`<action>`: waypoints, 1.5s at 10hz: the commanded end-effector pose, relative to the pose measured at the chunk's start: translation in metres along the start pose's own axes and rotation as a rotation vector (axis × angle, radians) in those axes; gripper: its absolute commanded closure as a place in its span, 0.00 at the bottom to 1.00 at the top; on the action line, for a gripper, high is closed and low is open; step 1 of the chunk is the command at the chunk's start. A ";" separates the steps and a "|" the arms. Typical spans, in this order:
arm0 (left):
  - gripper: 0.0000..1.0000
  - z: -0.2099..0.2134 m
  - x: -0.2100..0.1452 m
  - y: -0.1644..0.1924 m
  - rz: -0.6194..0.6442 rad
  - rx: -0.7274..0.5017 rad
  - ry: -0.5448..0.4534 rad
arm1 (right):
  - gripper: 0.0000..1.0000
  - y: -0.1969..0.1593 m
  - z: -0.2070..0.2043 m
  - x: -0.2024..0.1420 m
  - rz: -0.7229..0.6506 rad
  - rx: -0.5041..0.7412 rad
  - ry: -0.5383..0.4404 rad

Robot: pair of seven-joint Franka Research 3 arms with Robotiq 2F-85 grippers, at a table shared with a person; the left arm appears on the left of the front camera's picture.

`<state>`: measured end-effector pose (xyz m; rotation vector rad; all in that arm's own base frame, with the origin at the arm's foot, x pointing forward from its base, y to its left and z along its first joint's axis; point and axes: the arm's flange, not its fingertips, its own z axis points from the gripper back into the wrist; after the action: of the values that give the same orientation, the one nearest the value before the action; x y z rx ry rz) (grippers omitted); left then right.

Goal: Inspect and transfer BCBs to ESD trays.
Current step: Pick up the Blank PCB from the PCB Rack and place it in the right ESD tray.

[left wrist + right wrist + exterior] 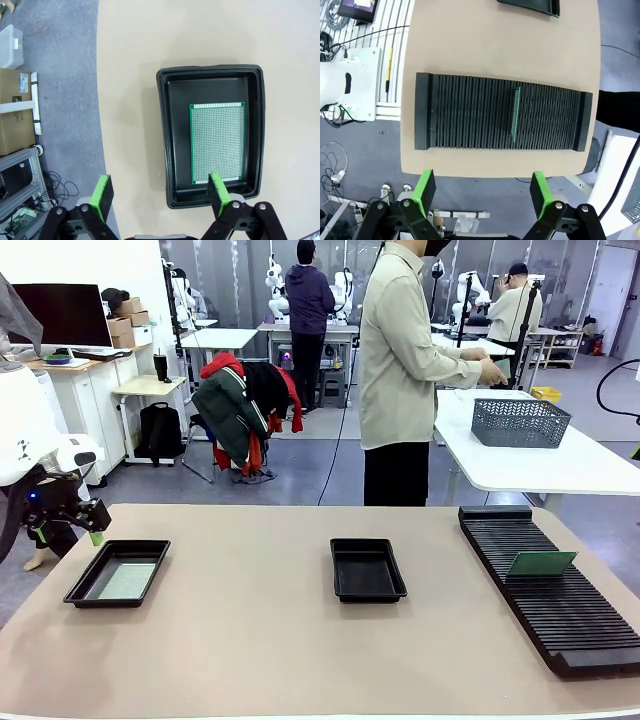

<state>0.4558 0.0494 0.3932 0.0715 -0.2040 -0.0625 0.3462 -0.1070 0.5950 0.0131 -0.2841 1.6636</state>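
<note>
A black ESD tray (80, 585) at the table's left holds one flat green BCB (127, 580); in the left wrist view that BCB (217, 142) lies in the tray (170, 150) toward one side. My left gripper (85, 530) hangs open above the tray's far left corner, its green pads (102, 196) wide apart and empty. A second ESD tray (367, 569) sits bare at the table's middle. Another BCB (541, 563) stands on edge in the black slotted rack (560, 610). Seen from the right wrist, that BCB (515, 114) is edge-on in the rack (470, 112), with my right gripper (483, 192) open high above.
A person in a pale shirt (400, 360) stands beyond the table's far edge, hands near a grey mesh basket (520, 422) on a white table. Bare tan tabletop (250, 640) lies between the trays and in front of them. Floor and boxes lie left of the table edge.
</note>
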 end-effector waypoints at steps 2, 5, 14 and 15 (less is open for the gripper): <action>0.00 -0.001 0.000 0.001 0.001 0.001 -0.008 | 0.00 -0.002 0.002 0.000 0.000 0.017 -0.002; 0.00 -0.001 0.000 0.001 0.001 0.001 -0.008 | 0.00 -0.002 0.002 0.000 0.000 0.017 -0.002; 0.00 -0.001 0.000 0.001 0.001 0.001 -0.008 | 0.00 -0.036 -0.100 0.001 -0.008 -0.041 0.015; 0.00 -0.001 0.000 0.001 0.001 0.001 -0.008 | 0.00 -0.039 -0.114 0.000 -0.009 -0.039 0.019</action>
<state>0.4558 0.0493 0.3933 0.0715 -0.2042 -0.0627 0.3968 -0.0867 0.5015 -0.0319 -0.2716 1.6504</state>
